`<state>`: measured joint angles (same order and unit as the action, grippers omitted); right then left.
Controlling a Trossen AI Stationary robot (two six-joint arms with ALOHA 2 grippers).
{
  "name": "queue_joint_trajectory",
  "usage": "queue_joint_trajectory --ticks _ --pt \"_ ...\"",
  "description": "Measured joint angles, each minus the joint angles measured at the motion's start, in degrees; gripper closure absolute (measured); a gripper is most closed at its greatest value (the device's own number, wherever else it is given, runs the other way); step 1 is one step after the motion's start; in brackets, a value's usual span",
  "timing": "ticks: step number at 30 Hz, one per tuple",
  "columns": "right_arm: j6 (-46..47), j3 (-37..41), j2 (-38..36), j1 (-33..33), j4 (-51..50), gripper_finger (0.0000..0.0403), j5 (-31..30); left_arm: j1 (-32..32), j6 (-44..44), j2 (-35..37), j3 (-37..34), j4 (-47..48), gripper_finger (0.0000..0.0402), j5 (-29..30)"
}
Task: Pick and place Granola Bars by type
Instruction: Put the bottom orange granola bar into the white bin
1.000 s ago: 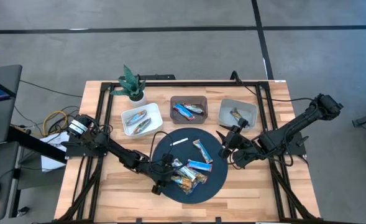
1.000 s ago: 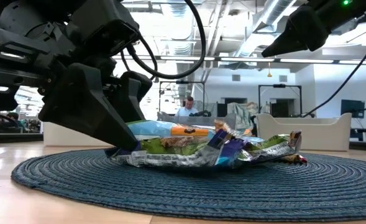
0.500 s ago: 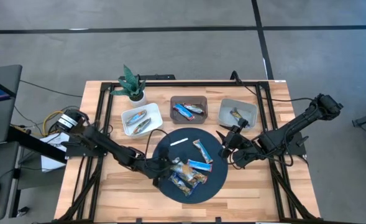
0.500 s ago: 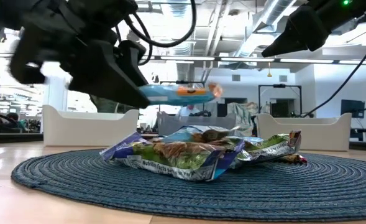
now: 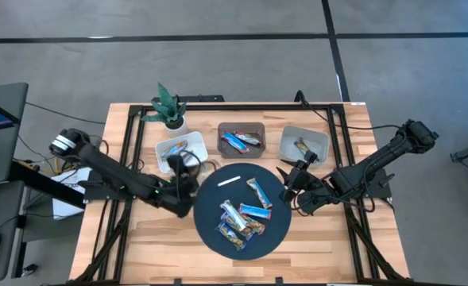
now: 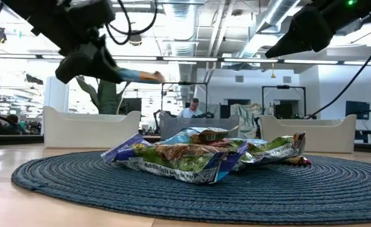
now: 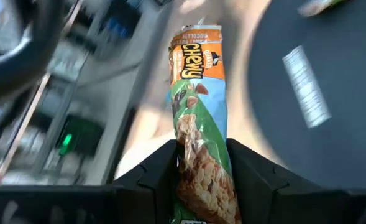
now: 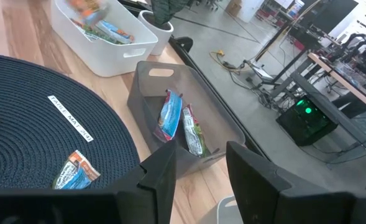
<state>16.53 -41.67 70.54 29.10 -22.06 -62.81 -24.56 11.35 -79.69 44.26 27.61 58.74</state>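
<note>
High view: we see a wooden table (image 5: pixel 138 230) carrying a round dark woven mat (image 5: pixel 218 187) at its centre, with a loose heap of granola bars (image 5: pixel 241 218) on the mat's nearer half and a thin white strip (image 5: pixel 229 181) on its far part; bare wood lies open on both sides of the mat. Beyond the mat stand three bins in a row, a white bin (image 5: pixel 178 153), a brown bin (image 5: pixel 241 140) and a grey bin (image 5: pixel 304 144), each holding bars, with a potted plant (image 5: pixel 168 106) at the far left. The left gripper (image 5: pixel 184 168) hangs between the mat's left edge and the white bin; the right gripper (image 5: pixel 291 181) waits off the mat's right edge. Low view: we see the left gripper (image 6: pixel 103 66) raised well clear of the mat, pinching a blue-and-orange bar (image 6: pixel 138 76) level above the heap. Left wrist view: the two fingers (image 7: pixel 161 174) are pressed against the sides of this Chewy bar (image 7: pixel 198 124), whose orange end juts forward. Right wrist view: we find the right arm's fingers (image 8: pixel 161 177) spread with nothing between them, above the mat's edge near the grey bin (image 8: pixel 164 93).
</note>
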Motion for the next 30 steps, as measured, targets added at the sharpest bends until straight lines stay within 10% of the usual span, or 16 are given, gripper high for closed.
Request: queue_joint_trajectory --ticks 9,30 --pt "0.0 0.0 0.0 0.0 0.1 0.0269 0.0 7.3 17.6 7.2 -1.3 26.5 0.0277 0.5" --pt "0.1 0.0 0.0 -7.6 0.3 0.0269 9.0 15.6 15.9 7.8 -2.2 25.3 0.0213 -4.2"
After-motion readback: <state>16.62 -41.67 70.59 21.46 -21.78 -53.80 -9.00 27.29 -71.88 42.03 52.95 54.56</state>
